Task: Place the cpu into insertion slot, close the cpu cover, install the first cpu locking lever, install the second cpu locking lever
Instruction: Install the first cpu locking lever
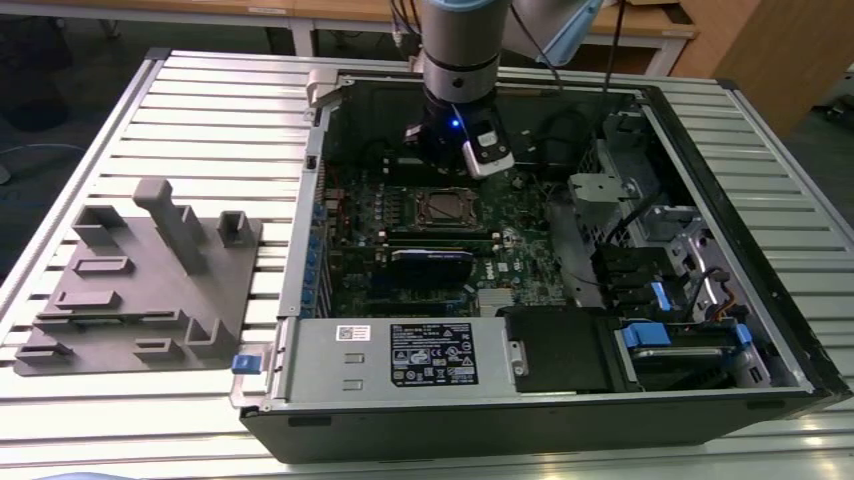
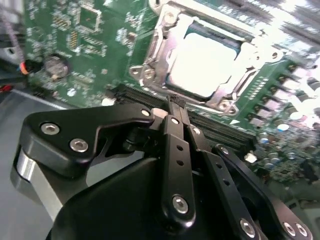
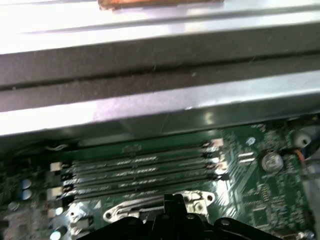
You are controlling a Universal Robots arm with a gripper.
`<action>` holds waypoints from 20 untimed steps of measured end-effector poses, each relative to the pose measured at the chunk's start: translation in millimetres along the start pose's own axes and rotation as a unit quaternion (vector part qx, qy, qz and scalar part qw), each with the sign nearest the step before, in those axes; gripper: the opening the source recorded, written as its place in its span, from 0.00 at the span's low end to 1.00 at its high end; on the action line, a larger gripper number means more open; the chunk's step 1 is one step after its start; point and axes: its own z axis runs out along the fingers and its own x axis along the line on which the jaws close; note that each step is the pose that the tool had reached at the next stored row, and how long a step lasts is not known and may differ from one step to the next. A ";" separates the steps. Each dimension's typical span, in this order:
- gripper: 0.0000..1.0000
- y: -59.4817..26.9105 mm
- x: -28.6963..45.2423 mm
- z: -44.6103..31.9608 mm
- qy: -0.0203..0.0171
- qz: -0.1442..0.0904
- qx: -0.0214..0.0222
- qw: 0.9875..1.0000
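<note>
Shows the cpu (image 2: 202, 60) seated in the insertion slot (image 1: 416, 208) under the flat-lying cpu cover (image 2: 242, 82), the hand (image 2: 173, 102) closed on nothing with its tips near the slot's edge; by judgement the locking-lever stage, calling for a firm, well-aimed push against thin springy metal.

Slatted table (image 1: 200, 110) — bears computer case (image 1: 534, 425), grey fixture (image 1: 147, 300)

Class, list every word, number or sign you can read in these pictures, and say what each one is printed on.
Large black label on the grey box: print too small to read.
Small white sticker beside it: unreadable.
Green board: white markings blurred, unreadable.
Nothing can be quoted.
</note>
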 end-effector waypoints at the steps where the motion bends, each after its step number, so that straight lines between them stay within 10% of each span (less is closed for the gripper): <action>1: 0.11 0.2 0.0 0.2 0.004 0.000 0.006 1.000; 5: 0.11 0.8 0.1 0.6 0.013 0.000 0.028 1.000; 13: 0.11 0.9 0.1 0.7 0.012 0.000 0.033 0.999; 20: 0.11 0.8 0.1 0.7 0.007 -0.003 0.067 0.998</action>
